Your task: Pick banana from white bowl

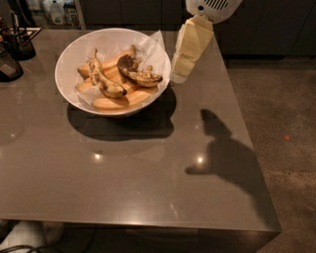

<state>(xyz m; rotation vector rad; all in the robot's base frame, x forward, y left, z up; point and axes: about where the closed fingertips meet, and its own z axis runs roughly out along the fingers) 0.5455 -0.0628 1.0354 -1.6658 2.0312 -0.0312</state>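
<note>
The banana [139, 74], dark brown-black with some speckled yellow skin, lies on the right side inside the white bowl [63, 84], on top of pale orange-yellow pieces [118, 102]. A yellower speckled banana [102, 81] lies to its left. White paper lining [157, 45] sticks up at the bowl's right rim. My gripper [178, 76], pale yellow, hangs tilted down-left from the white arm head [212, 7], just outside the bowl's right rim, above the table, to the right of the banana and holding nothing that I can see.
The bowl stands at the back left of a grey table [148, 188]. Dark containers [15, 44] stand at the table's far left. The table's right edge [247, 128] drops to a speckled floor. The arm's shadow [222, 148] falls on the right part.
</note>
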